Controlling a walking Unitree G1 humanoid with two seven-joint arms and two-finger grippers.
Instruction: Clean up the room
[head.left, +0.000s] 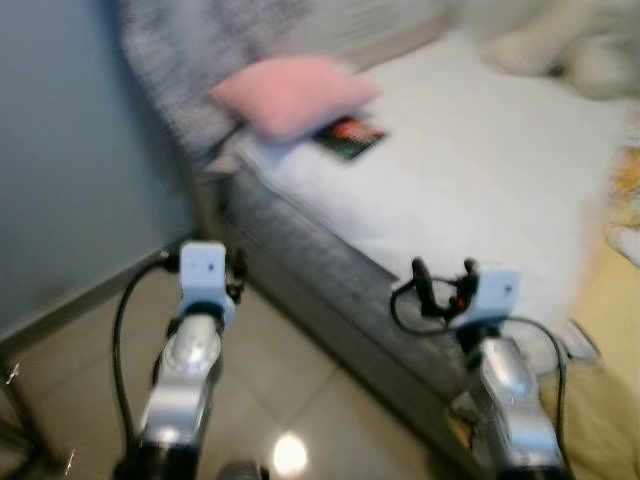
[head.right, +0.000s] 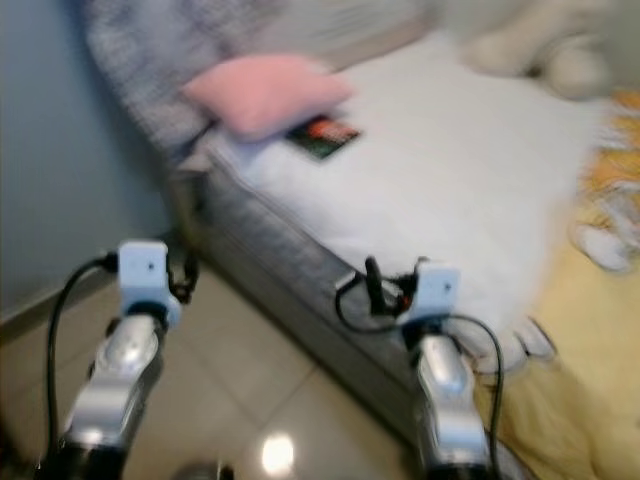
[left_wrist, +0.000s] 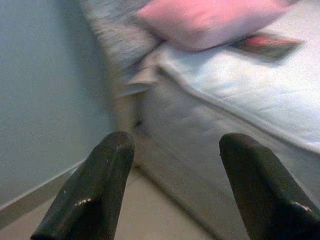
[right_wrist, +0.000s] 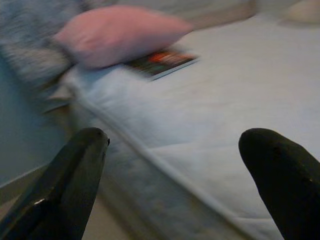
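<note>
We stand at the corner of the bed (head.left: 470, 190), left tool (left_wrist: 175, 190) and right tool (right_wrist: 172, 182) both spread wide and empty, facing the dark booklet (head.left: 350, 138) at 12 o'clock, tucked against the pink pillow (head.left: 295, 92). In our judgement, the right tool should approach low across the mattress. The wall (head.left: 70, 150) at 9 o'clock crowds us; open floor (head.left: 290, 380) lies toward 6.

Soft pink pillow (head.left: 297, 92) – plain; flat dark book (head.left: 350, 137) with red-orange print; white bed sheet (head.left: 470, 170); speckled grey headboard (head.left: 180, 70); pale blue-grey wall (head.left: 70, 150); beige glossy floor tiles (head.left: 290, 400).
</note>
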